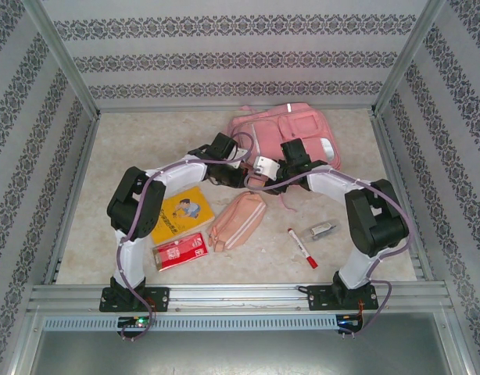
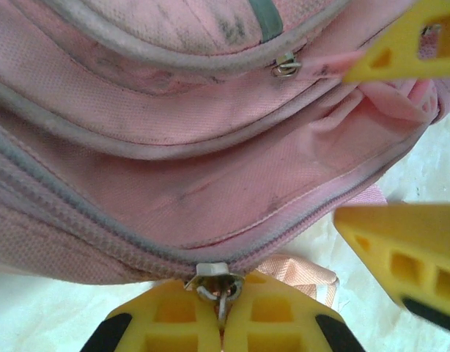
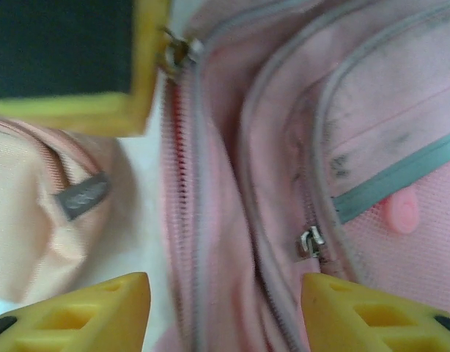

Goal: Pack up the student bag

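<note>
Top external view: the large pink fabric backpack (image 1: 291,129) lies flat at the far middle of the pale marbled table (image 1: 138,141), pockets up, with both arms reaching to its near edge. Nearer the arm bases lie a small oblong pink zip pouch (image 1: 238,220), a flat yellow booklet (image 1: 181,212), a red rectangular carton (image 1: 180,251), a red-and-white marker (image 1: 302,248) and a small silvery object (image 1: 322,230).

Left wrist view: the bag's cloth is woven and slightly soiled, with grey piping and a grey-toothed zip. The left gripper (image 2: 221,293) has its yellow plastic fingers pressed together on the small metal zip pull (image 2: 214,282) at the bag's edge.

Right wrist view: the right gripper (image 3: 223,286) hangs over the zip seams, its fingers wide apart and gripping nothing.
</note>
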Tool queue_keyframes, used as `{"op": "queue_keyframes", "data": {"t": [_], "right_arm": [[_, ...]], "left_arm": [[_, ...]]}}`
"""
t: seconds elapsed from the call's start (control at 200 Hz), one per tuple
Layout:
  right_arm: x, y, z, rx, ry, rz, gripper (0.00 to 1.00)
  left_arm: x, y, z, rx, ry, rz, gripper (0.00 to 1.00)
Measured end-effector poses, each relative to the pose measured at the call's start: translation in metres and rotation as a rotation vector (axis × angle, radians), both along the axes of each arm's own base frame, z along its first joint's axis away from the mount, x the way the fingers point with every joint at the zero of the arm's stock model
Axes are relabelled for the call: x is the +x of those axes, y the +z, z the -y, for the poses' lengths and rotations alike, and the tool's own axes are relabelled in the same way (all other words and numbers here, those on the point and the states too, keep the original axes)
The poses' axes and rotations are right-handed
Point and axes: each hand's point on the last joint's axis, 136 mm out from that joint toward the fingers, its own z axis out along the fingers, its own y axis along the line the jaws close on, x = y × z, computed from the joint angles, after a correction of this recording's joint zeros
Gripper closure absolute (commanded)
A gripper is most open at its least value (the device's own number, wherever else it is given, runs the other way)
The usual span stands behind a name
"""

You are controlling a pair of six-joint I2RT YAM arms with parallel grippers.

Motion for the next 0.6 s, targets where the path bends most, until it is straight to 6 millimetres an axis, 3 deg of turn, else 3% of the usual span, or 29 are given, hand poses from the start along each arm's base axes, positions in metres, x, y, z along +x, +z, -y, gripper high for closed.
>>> {"op": "queue_keyframes", "data": {"t": [0.23,0.365,0.6], "right_arm": [[0.003,-0.01,-0.001,-0.028,0.032,0.085,1.0],[-0.001,-0.01,0.0,-0.043,0.055,0.125,1.0],[-0.009,0.009,0.029,-0.062,0.057,0.195,1.0]], "left_arm": [[0.004,0.01,-0.012,-0.039,0.019,0.019,1.0],[0.01,0.013,-0.023,-0.049,0.042,0.02,1.0],[0.033,0.022,-0.058,-0.031,0.121,0.063,1.0]]}}
